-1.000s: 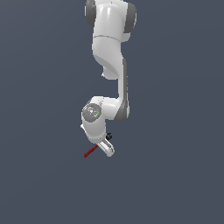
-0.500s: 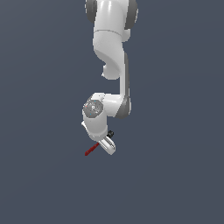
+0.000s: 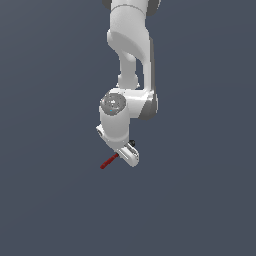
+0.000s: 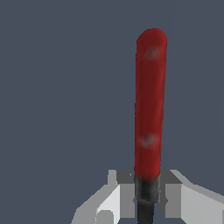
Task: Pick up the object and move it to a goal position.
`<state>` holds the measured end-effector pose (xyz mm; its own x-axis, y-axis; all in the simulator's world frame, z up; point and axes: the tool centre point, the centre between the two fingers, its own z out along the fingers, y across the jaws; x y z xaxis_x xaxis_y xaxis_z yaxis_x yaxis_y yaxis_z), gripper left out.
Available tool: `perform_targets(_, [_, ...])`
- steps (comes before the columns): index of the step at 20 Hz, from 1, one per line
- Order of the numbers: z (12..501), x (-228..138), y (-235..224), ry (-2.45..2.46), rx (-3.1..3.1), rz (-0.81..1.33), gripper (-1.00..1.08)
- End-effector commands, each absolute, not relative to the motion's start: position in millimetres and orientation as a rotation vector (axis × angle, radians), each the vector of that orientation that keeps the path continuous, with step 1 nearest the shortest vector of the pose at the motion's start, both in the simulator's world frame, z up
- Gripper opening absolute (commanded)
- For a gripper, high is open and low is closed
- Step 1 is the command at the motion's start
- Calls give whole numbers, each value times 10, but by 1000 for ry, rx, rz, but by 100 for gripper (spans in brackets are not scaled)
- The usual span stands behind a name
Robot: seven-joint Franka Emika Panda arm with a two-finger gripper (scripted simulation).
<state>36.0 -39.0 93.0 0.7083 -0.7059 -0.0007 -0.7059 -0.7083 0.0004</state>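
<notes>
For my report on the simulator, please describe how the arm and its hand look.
The arm is glossy white with rounded links and dark grey joint bands. One grey round cap sits on the wrist. The hand has pale grey blocky fingers. No cables show.

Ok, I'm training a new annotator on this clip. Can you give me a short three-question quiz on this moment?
1. True or false: the fingers close on the spoon at its dark neck.
2. What colour is the spoon's handle?
3. In the exterior view, the handle sticks out from the gripper toward: A) that view's left, B) that view's right, C) straight up.

Key: 1 true; 2 red; 3 A.
</notes>
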Motion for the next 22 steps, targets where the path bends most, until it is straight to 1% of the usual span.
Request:
perform_targets(1, [1182, 305, -293, -1199, 2904, 1, -100])
perform_targets(22, [3565, -205, 584, -1200, 2902, 2, -100])
